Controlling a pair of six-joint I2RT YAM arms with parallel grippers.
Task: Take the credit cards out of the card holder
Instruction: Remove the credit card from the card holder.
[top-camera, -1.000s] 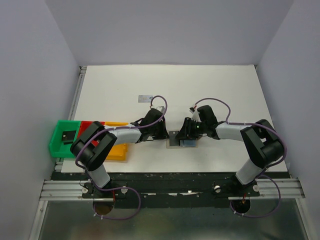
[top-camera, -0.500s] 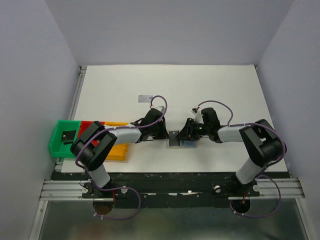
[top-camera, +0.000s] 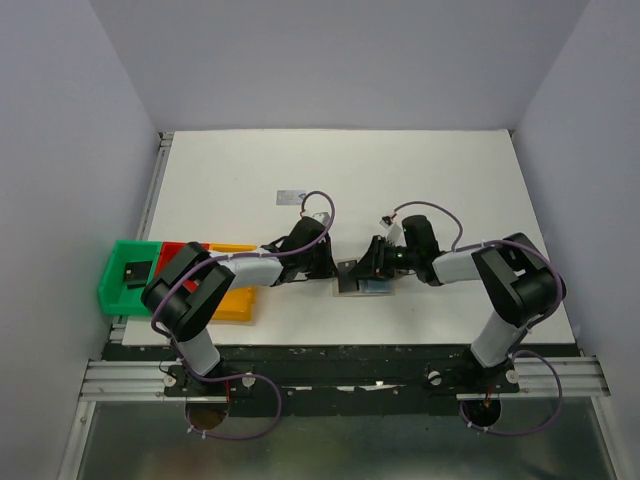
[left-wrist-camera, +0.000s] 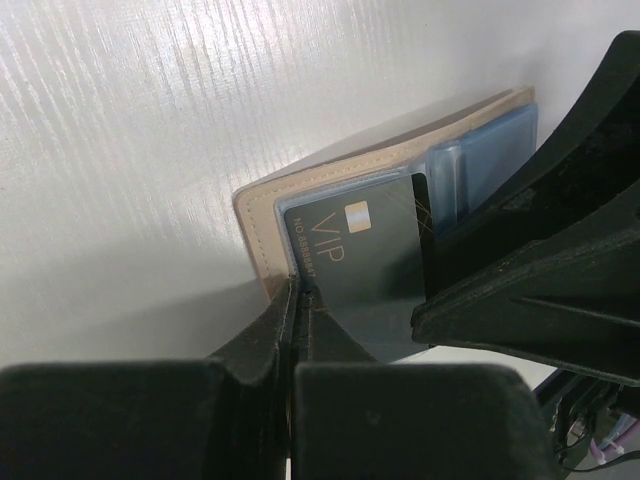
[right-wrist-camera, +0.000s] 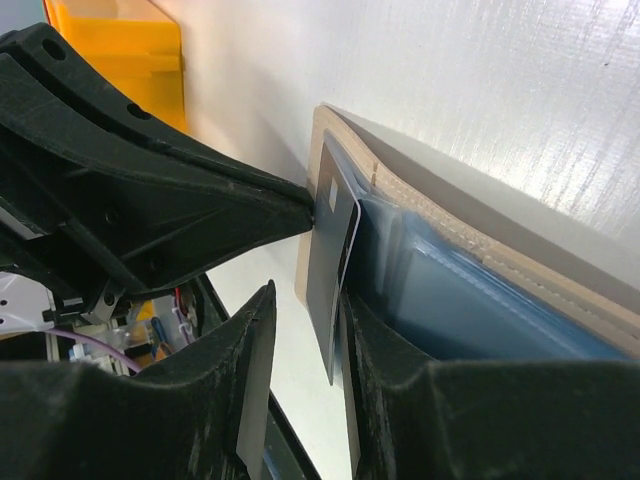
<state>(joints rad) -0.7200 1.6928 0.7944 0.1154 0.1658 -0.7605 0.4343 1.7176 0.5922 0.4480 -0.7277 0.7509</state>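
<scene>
Two claws meet at the card holder (top-camera: 375, 287), which lies open on the table (top-camera: 250, 190) near its front edge, between the arms. Since a second ago the right arm's wrist has slid a little leftward toward the holder and its fingers have drawn closer together. The left arm has not shifted.

The left gripper (left-wrist-camera: 297, 290) is pressed together, its tips at the holder's tan left end, right by the corner of the dark VIP card (left-wrist-camera: 360, 255). Whether it pinches anything there cannot be told. That card stands tilted up out of the blue-grey sleeve. The right gripper (right-wrist-camera: 312, 300) straddles the card's free edge, one finger on either side, spread, with a sliver of gap showing on one side.

Both forearms reach inward from opposite sides. Room is tight: the two claws nearly touch over the holder. Behind the holder the white table lies open, apart from a silver-grey card (top-camera: 292, 196) well beyond. The yellow bin (top-camera: 235, 300) sits under the left forearm at the table's left front.
</scene>
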